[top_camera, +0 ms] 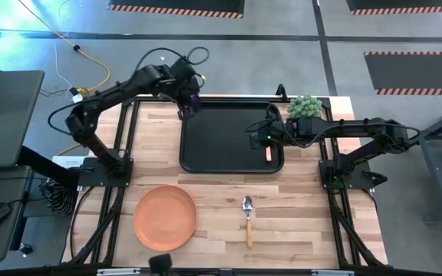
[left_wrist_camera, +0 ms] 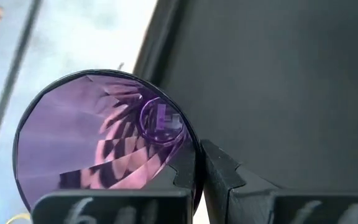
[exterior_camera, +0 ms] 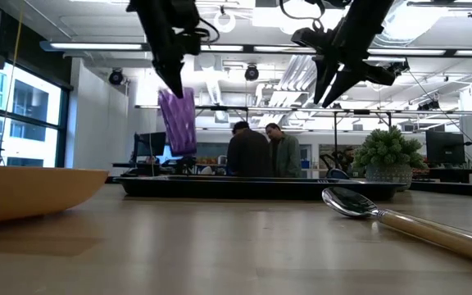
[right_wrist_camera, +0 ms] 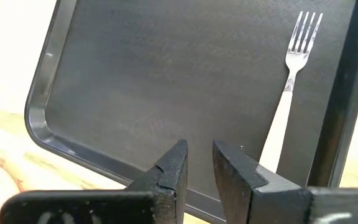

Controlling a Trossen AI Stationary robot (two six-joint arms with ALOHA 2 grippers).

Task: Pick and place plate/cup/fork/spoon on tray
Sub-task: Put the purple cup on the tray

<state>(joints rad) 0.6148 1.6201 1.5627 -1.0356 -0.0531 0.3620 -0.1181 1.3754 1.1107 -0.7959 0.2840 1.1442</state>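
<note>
One purple cup [exterior_camera: 178, 121] hangs clenched in the left gripper [left_wrist_camera: 197, 171]; lower it upright onto the tray [top_camera: 229, 165] below (right gripper [right_wrist_camera: 199, 163] empty, slightly parted).

Bright ceiling strip lights flood the room, and daylight comes through the windows on one side. The table [top_camera: 282, 222] is evenly lit with soft, faint shadows. Up close, the cup [left_wrist_camera: 104, 143] glows purple and the tray behind it blurs.

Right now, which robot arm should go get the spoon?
Probably the right. Its gripper is empty above the tray, with the fork already down, while the left gripper holds the cup. The spoon lies right of the plate.
</note>
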